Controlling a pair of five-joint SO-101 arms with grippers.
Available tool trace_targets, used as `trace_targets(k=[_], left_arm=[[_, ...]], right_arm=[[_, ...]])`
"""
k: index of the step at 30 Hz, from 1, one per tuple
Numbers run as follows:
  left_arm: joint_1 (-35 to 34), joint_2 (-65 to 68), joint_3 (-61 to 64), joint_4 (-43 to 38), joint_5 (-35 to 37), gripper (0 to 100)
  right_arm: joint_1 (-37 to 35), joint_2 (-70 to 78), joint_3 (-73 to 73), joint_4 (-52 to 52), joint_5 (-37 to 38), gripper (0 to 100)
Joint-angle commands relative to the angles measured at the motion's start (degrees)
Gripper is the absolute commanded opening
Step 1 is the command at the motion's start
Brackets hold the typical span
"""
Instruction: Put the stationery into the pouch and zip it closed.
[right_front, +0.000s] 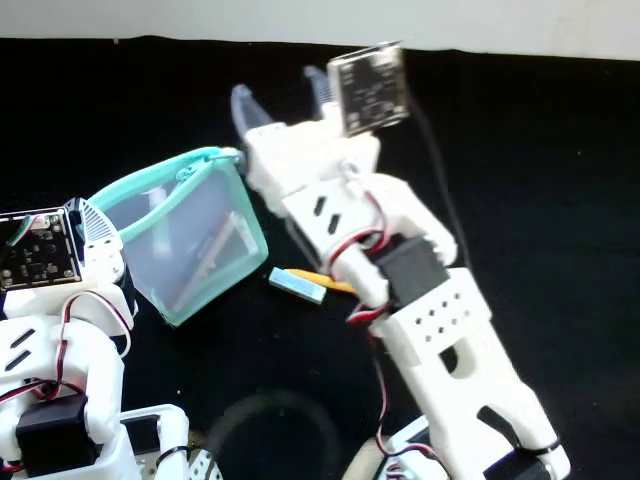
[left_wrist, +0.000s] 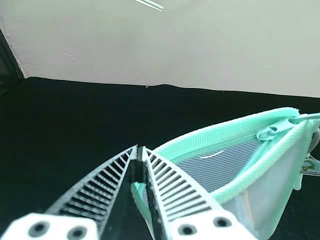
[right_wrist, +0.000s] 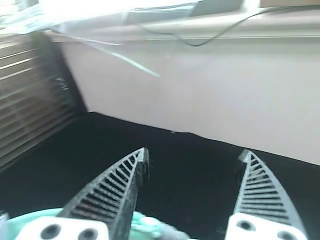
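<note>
Plainly, the mint-trimmed clear pouch (right_front: 198, 240) gapes unzipped, left tool (left_wrist: 140, 150) pinching its rim, right tool (right_wrist: 194, 151) wide.

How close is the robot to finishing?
Partway. A pale thing already sits inside the pouch. The left gripper holds the pouch up, unzipped; the right gripper is open by the zipper. A blue piece and yellow pen lie on the table; zipping remains.

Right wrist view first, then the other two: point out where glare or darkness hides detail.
Right wrist view: strong glare along the top washes out what lies above the wall; the right gripper is evenly lit. High view: the black table swallows shadows, and the white arm shells look bright. Left wrist view: even light on the pouch and the left gripper.
</note>
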Motion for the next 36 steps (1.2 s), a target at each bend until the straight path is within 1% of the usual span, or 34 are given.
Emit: trace_targets(k=[1, 3, 9, 23, 25, 27, 32, 36], left_arm=[[-0.4, 3.0, 3.4, 0.7, -0.3, 1], [-0.3, 3.0, 3.4, 0.7, -0.3, 1], [-0.1, 3.0, 3.4, 0.7, -0.3, 1], [-0.1, 3.0, 3.3, 0.4, -0.3, 1], [-0.2, 3.0, 3.3, -1.5, -0.3, 1], [-0.2, 3.1, 3.3, -3.2, -0.2, 1], [-0.5, 3.2, 3.1, -4.3, -0.2, 1], [-0.9, 3.0, 3.0, -4.4, -0.2, 1]], right_arm=[[4.0, -2.9, -2.6, 2.9, 0.2, 27.7], [5.4, -3.9, -2.6, 5.8, 0.8, 27.7], [5.6, -5.5, -2.3, 16.7, 9.9, 27.7], [5.8, -5.5, -1.3, 37.4, 23.8, 27.7], [5.8, -6.0, 3.2, 37.1, 25.8, 27.7], [5.6, -6.0, 9.4, 34.8, 28.1, 27.7], [5.7, -6.0, 26.2, 22.4, 32.1, 27.7], [5.6, -5.6, 36.2, 11.0, 32.9, 27.7]])
